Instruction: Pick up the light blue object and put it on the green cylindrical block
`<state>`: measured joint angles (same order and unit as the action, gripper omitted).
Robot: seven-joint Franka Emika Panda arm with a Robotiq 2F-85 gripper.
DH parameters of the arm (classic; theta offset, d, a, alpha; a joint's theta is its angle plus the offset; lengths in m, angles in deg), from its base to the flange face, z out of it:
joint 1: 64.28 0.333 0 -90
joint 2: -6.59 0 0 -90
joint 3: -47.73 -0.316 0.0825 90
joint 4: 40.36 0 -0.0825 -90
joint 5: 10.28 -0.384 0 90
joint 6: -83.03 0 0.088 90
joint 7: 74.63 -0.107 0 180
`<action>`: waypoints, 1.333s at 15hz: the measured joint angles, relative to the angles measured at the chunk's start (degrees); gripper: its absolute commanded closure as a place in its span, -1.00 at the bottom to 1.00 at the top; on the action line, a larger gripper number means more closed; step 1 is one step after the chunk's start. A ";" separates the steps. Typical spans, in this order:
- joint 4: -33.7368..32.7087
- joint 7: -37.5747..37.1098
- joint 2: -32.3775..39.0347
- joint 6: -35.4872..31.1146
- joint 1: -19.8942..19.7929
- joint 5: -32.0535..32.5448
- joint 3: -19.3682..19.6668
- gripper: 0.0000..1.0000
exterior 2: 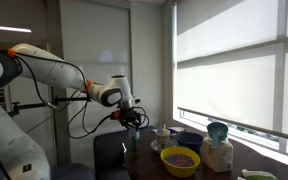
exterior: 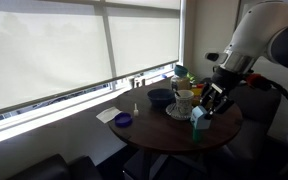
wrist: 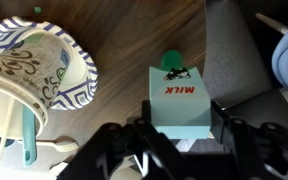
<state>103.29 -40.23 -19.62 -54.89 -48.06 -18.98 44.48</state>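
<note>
Jaws seemingly clasp boxy light blue object [wrist: 181,100].

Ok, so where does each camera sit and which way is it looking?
Exterior view: across the room, facing the round table and blinds; the arm shows at the picture's right.
Exterior view: low at the table's edge, looking past a yellow bowl at the arm and gripper.
Wrist view: on the wrist, looking down at the light blue object, green cylindrical block and mug; gripper fingers show at the bottom.
Shared: wrist and an exterior view both show the mug and light blue object.
</note>
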 measured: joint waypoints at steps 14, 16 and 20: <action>-0.12 -0.54 -0.45 0.00 0.01 0.02 0.07 -1.00; -0.50 -0.54 -1.90 0.30 0.01 0.06 0.09 -1.00; -1.49 -2.67 -8.76 0.49 -0.82 0.59 1.02 -1.00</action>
<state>101.80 -42.90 -28.38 -54.40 -48.88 -18.40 45.50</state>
